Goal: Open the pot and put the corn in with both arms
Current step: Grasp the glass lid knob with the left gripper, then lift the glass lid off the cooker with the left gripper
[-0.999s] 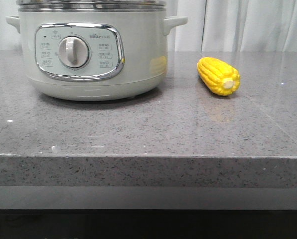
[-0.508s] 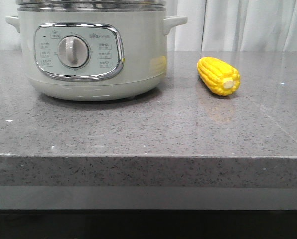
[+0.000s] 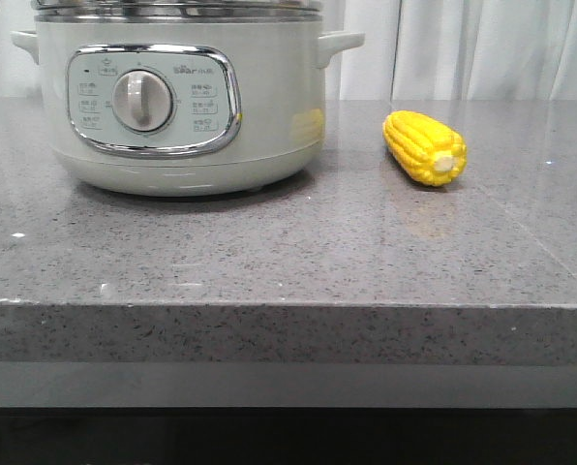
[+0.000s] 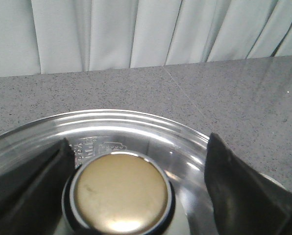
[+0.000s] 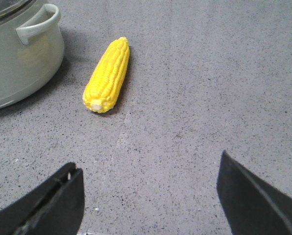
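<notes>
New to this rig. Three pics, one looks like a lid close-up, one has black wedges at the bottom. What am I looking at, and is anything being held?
It is a robot with two arms; each arm carries a camera at its wrist. The front view looks forward over a grey stone counter. On it stand the pot, a pale electric cooker with a dial, and to its right the corn, lying apart from it.

The lid close-up is the left wrist view: the left gripper hangs over the glass lid, its dark fingers open on either side of the round knob, not closed on it.

The black wedges are the right gripper, open and empty, with the corn lying ahead of it. Nothing is held.
</notes>
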Motion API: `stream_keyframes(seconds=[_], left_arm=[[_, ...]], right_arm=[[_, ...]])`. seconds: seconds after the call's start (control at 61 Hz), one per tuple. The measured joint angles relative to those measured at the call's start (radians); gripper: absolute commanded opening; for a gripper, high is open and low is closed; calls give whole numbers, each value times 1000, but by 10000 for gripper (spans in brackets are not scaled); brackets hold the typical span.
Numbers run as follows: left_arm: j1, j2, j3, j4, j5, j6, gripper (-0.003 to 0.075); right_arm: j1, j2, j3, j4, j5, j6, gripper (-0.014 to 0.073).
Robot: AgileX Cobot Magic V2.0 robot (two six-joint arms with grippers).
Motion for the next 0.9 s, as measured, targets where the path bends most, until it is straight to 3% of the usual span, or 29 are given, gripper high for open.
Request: stream_keyframes(seconds=[0.147, 0.311, 0.475, 0.688, 0.901], left_arm=[[2, 4, 0, -2, -13, 0, 313], [6, 6, 0, -2, -15, 0, 202], [6, 6, -4, 4, -17, 0, 196], [6, -17, -89, 26, 90, 0, 195], [6, -164, -157, 89, 172, 0, 196]], right_arm=[[0, 0, 0, 0, 0, 0, 577], [0, 0, 0, 0, 0, 2, 577], [0, 0, 0, 0, -15, 2, 577], [0, 2, 0, 28, -37, 2, 577], [0, 30, -21, 54, -33, 2, 577]])
